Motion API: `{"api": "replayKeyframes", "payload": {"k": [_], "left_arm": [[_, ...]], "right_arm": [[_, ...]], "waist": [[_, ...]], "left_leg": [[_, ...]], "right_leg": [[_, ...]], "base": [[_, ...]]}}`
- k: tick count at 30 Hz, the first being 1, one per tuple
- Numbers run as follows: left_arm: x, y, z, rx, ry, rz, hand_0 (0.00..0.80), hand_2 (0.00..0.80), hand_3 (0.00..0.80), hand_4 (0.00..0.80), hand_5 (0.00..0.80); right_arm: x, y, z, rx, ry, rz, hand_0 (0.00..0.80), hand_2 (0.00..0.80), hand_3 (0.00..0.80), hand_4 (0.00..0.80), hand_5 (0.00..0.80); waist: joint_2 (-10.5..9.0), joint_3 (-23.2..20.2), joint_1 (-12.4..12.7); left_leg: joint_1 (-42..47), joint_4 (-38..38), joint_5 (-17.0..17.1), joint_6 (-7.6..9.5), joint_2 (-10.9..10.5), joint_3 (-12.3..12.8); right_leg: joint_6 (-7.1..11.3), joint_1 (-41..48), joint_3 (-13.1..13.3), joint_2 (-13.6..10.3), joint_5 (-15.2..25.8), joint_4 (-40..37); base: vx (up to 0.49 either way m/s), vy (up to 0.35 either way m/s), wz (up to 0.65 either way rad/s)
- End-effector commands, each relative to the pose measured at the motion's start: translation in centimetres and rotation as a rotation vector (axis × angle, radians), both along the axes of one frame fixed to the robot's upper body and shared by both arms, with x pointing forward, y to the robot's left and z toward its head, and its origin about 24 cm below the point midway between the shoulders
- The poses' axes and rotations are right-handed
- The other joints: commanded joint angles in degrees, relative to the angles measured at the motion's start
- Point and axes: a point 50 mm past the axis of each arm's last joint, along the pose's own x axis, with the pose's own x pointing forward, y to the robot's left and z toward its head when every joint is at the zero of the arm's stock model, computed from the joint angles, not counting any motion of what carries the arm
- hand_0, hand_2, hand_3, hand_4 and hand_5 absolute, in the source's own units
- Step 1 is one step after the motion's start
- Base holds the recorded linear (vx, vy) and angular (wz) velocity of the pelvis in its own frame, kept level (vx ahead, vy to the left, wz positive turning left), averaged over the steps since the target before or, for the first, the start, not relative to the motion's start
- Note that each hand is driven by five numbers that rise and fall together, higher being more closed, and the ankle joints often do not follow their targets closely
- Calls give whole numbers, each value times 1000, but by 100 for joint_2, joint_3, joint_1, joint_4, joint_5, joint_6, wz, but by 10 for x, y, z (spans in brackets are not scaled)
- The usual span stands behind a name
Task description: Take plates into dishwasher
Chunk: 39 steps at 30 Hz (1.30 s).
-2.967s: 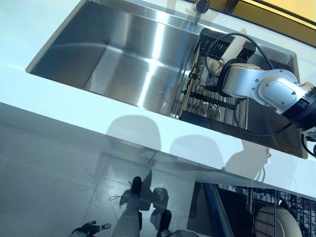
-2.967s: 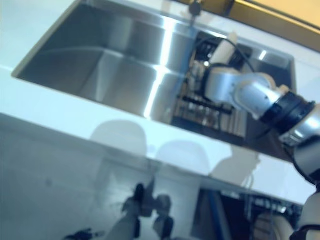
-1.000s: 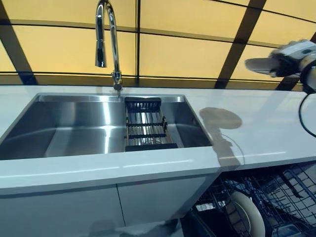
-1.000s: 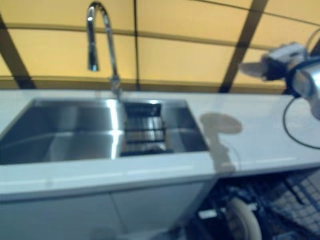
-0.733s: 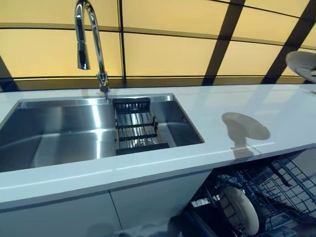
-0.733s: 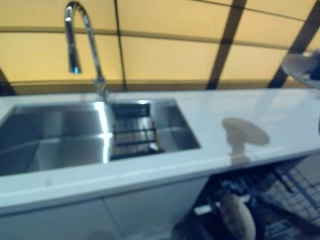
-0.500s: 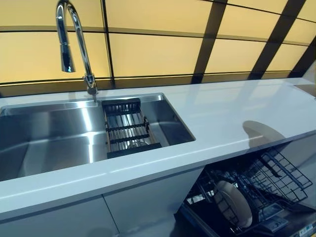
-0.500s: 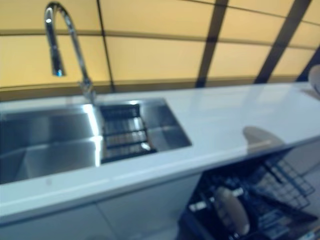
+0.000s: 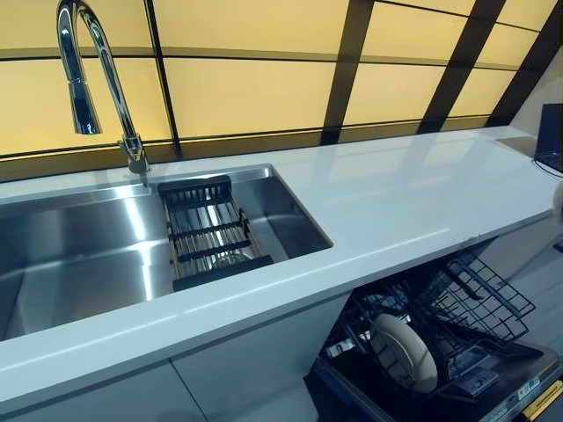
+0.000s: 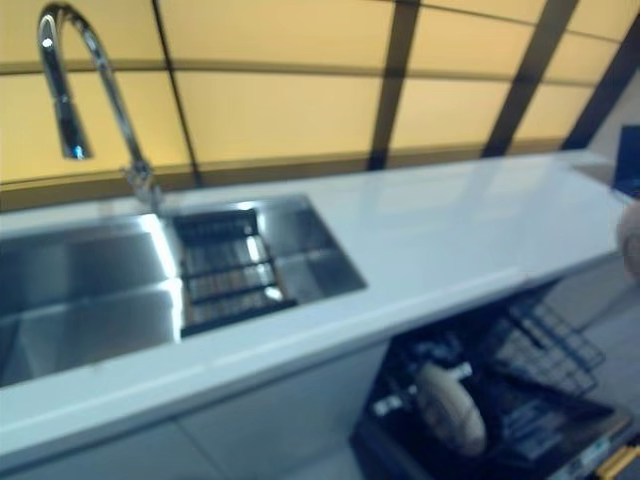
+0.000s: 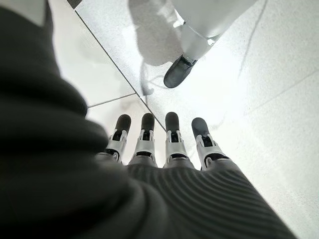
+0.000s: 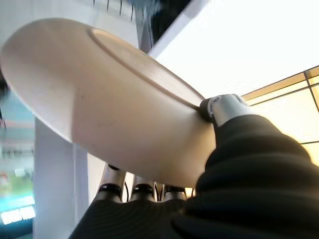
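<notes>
Our right hand (image 12: 149,191) holds a cream plate (image 12: 99,99): in the right wrist view the thumb tip presses on the plate's rim from one side and the fingers (image 12: 112,185) curl under it from the other, so the plate is pinched between them and fills most of that view. In the eye views only a pale sliver of this plate shows at the far right edge, off the end of the desk (image 9: 413,198), and we cannot make out more of it there.

Our left hand (image 11: 159,149) hangs over the tiled floor (image 11: 279,99), its fingers straight and side by side, holding nothing.

Ahead of us the white desk carries a steel sink (image 9: 79,246) set into it, with a tall curved tap (image 9: 88,70) rising at its back edge. A black dish rack (image 9: 207,233) sits in the right part of the sink; we cannot tell whether anything lies in it.

Below the desk's right part the dishwasher (image 9: 493,387) stands open with its dark wire basket (image 9: 466,299) pulled out. A second plate (image 9: 403,352), cream like ours, stands on edge in the near left part of that basket.
</notes>
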Motion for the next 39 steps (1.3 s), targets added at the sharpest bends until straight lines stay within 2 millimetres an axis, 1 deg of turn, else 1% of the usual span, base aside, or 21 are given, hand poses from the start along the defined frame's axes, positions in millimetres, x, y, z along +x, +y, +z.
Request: {"api": "replayKeyframes", "payload": {"k": [1, 2, 5, 6, 10, 13, 16, 17, 22, 24, 27, 31, 39], "left_arm": [[13, 17, 9, 54, 1, -98, 0, 0, 0, 0, 0], [13, 16, 9, 53, 2, -101, 0, 0, 0, 0, 0], [15, 16, 9, 54, 0, -112, 0, 0, 0, 0, 0], [16, 15, 9, 54, -1, -113, 0, 0, 0, 0, 0], [17, 18, 10, 62, -6, -115, 0, 0, 0, 0, 0], [18, 19, 11, 66, -12, -111, 0, 0, 0, 0, 0], [19, 19, 11, 68, -14, -112, 0, 0, 0, 0, 0], [20, 19, 11, 68, -16, -113, 0, 0, 0, 0, 0], [22, 18, 11, 61, -30, -116, 0, 0, 0, 0, 0], [23, 18, 12, 60, -36, -117, 0, 0, 0, 0, 0], [27, 16, 12, 56, -48, -120, 0, 0, 0, 0, 0], [31, 16, 14, 55, -59, -120, 0, 0, 0, 0, 0], [33, 17, 15, 62, -76, -98, 0, 0, 0, 0, 0]], "right_arm": [[6, 7, 6, 200, -192, 26, 800, 800, 800, 800, 800], [7, 9, 1, 220, -190, 28, 800, 800, 800, 800, 800], [8, 12, -24, 306, -173, 22, 800, 800, 800, 800, 800], [8, 12, -28, 322, -171, 22, 800, 800, 800, 800, 800], [8, 16, -53, 392, -154, 13, 800, 800, 800, 800, 800], [5, 18, -65, 396, -112, 7, 800, 800, 800, 800, 800], [4, 19, -71, 403, -105, 5, 800, 800, 800, 800, 800], [4, 20, -76, 405, -94, 5, 800, 800, 800, 800, 800], [1, 25, -91, 394, -51, 12, 800, 800, 800, 800, 800], [1, 27, -94, 393, -52, 13, 800, 800, 800, 800, 800], [2, 33, -105, 398, -61, 23, 800, 800, 800, 800, 800], [9, 43, -110, 399, -96, 45, 800, 800, 800, 800, 800], [25, 64, -110, 388, -127, 102, 800, 800, 800, 800, 800]], "waist": [[8, -4, 177], [22, 9, 170], [57, 52, 131], [65, 63, 120], [123, 120, 54], [147, 149, 12], [158, 170, -10], [169, 183, -32], [200, 226, -75], [206, 250, -90], [233, 303, -108], [292, 368, -115], [455, 541, -99]], "left_leg": [[880, 40, -1261, 153, -194, 125], [884, 40, -1267, 159, -194, 139], [893, 40, -1288, 178, -188, 195], [891, 40, -1286, 177, -186, 209], [885, 40, -1291, 179, -166, 292], [880, 40, -1292, 185, -153, 336], [877, 40, -1287, 182, -142, 359], [870, 40, -1290, 179, -136, 372], [858, 40, -1297, 170, -118, 409], [844, 40, -1297, 167, -112, 414], [814, 40, -1302, 169, -102, 425], [781, 40, -1298, 164, -100, 431], [650, 40, -1265, 143, -123, 364]], "right_leg": [[453, -647, -72, 469, 625, -73], [454, -649, -79, 463, 621, -73], [458, -674, -86, 452, 624, -73], [457, -684, -86, 451, 630, -73], [463, -730, -102, 434, 640, -73], [457, -761, -120, 420, 646, -73], [448, -774, -132, 417, 652, -73], [444, -786, -140, 415, 651, -73], [447, -816, -159, 403, 647, -73], [449, -839, -167, 401, 654, -73], [446, -872, -180, 388, 651, -73], [441, -912, -200, 369, 643, -73], [425, -1025, -220, 330, 630, -73]], "base": [[-19, -82, -11], [-21, -71, -7], [-28, -79, -11], [-45, -85, -23], [-46, -83, -15], [-40, -70, -14], [-36, -55, -4], [-37, -57, -2], [-34, -52, -2], [-39, -47, -6], [-40, -54, -8], [-35, -45, -5], [-20, -35, 0]]}}
